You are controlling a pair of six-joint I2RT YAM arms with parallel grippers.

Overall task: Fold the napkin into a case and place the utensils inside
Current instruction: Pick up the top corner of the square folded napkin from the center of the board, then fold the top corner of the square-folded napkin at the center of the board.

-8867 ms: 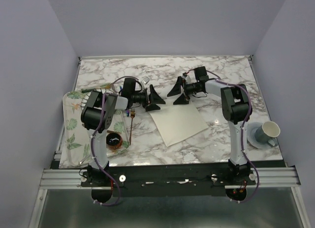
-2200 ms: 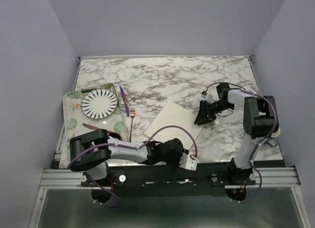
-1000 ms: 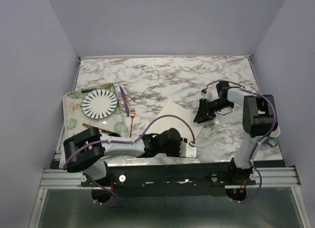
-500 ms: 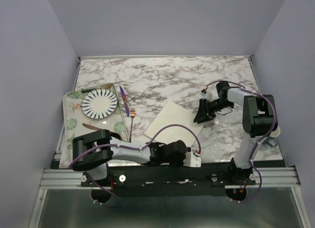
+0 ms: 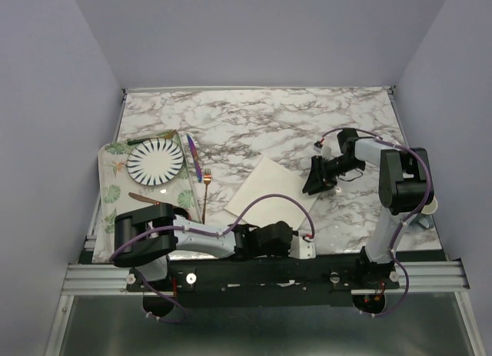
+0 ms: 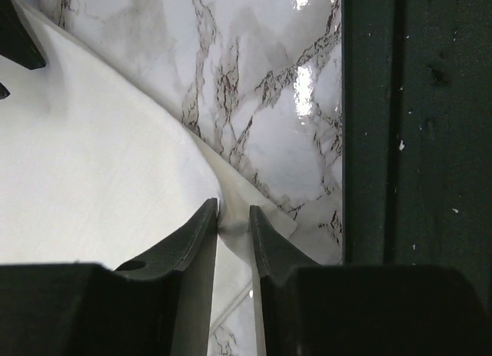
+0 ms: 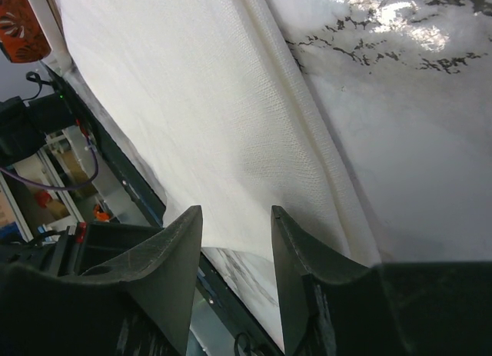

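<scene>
L gripper (image 6: 231, 208) narrow pinch, R gripper (image 7: 236, 211) apart

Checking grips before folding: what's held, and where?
Left gripper pinches the napkin at its near corner; the right gripper stands open, holding nothing.

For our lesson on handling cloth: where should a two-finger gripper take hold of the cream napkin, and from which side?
Pinch the near corner, coming down from above. The napkin lies spread flat on the table, so only a corner or edge gives fingers something to lift.
</scene>
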